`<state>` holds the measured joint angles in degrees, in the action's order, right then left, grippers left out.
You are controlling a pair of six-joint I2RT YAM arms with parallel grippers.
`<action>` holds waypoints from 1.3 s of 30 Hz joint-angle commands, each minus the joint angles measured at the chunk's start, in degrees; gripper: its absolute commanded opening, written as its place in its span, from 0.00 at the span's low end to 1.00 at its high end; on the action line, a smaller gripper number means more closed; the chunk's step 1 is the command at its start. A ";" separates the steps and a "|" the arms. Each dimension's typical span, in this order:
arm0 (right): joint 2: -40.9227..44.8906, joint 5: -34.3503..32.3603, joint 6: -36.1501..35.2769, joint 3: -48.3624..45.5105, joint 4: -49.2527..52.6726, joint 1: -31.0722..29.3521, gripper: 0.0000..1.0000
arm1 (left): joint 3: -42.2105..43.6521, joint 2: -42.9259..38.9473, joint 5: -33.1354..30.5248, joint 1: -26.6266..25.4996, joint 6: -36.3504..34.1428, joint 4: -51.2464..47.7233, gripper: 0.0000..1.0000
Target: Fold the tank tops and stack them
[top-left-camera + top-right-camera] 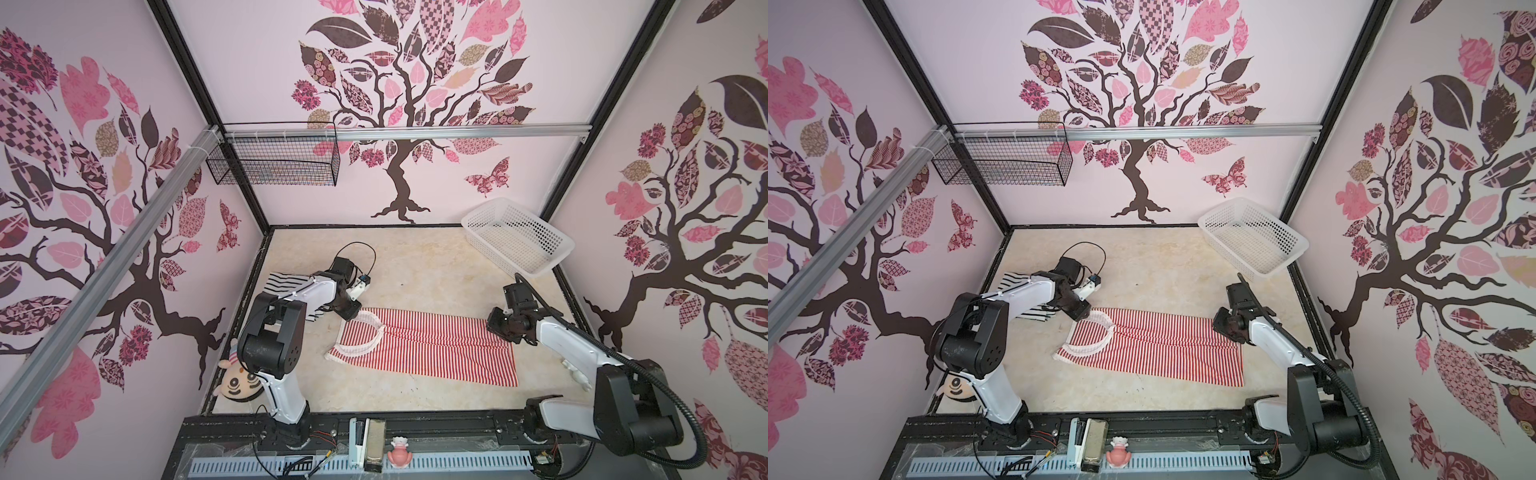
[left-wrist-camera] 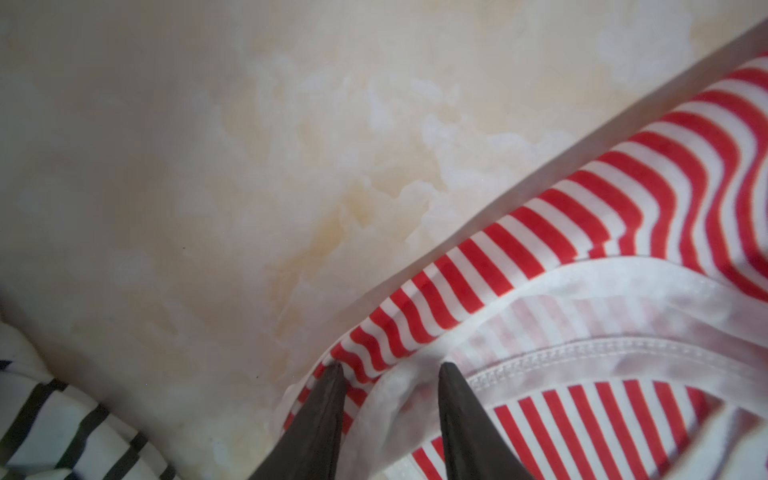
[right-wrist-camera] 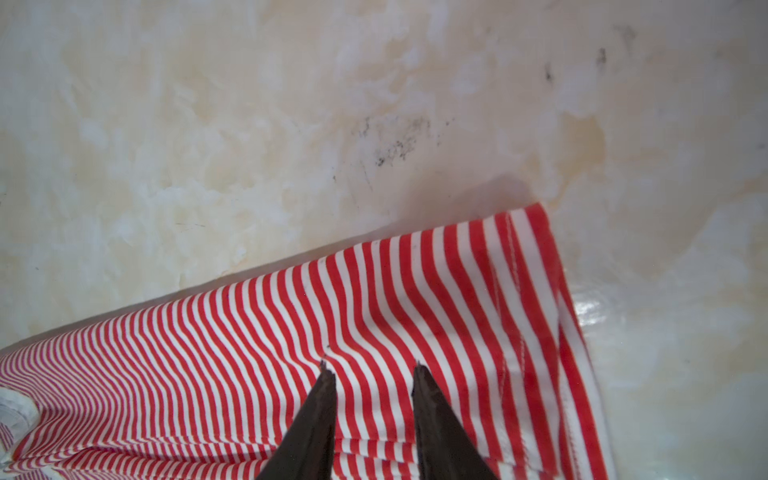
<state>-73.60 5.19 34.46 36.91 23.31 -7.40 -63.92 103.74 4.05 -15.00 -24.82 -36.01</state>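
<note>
Red-and-white top (image 1: 432, 345) lies mid-bench (image 1: 415, 257) as a long narrow strip, prob. already doubled lengthwise, neck end toward the left arm, hem toward the right. Black-and-white top (image 1: 286, 282) sits at the bench's left edge, partly under the left arm & apart from the red one. Left fingers (image 2: 322, 428) are spread, tips down at the neck trim (image 2: 582, 353) w/ a bit of trim between them, not clamped. Right fingers (image 3: 318, 419) are spread too, tips on or just over the cloth near the hem (image 3: 536, 266), nothing pinched. Risks, as I judge them: if either pair closes from here it may catch only the top layer, so the strip peels open on the lift & the lengthwise fold is lost. The knit looks thin & stretchy, so tips pressing down will prob. drag & ripple it; ripples show by both sets of tips. Uneven pull btw the two arms would skew the strip. The left arm hangs over the black-and-white top, so a low sweep could snag or muss it. Basket (image 1: 515, 237) sits well apart at the far right corner, no issue there.
</note>
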 commanded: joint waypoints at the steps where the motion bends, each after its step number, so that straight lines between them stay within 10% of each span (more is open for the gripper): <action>1: -2.30 -0.01 -0.46 -0.26 -0.18 0.28 0.34 | -0.20 2.15 -1.06 0.88 -1.42 0.94 0.41; 10: -4.56 2.72 1.78 -5.24 -3.05 -0.45 0.31 | -16.81 14.91 -3.20 0.88 -5.37 -3.99 0.41; 24: 1.68 2.12 14.83 -13.10 -3.88 -12.80 0.30 | -81.38 51.52 -10.15 -1.68 -12.49 -18.88 0.41; 32: 3.21 -1.74 23.48 -10.47 -2.34 -29.96 0.31 | -76.97 45.40 -10.90 -2.66 -9.12 -6.20 0.44; 39: 9.41 -7.02 21.01 -4.77 4.57 -30.77 0.35 | -59.90 27.26 -5.60 -2.92 -1.04 -2.62 0.46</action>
<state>-66.57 2.24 55.72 28.56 21.43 -38.04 -127.61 139.33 -4.47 -17.91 -30.52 -41.76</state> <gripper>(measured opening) 0.346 0.455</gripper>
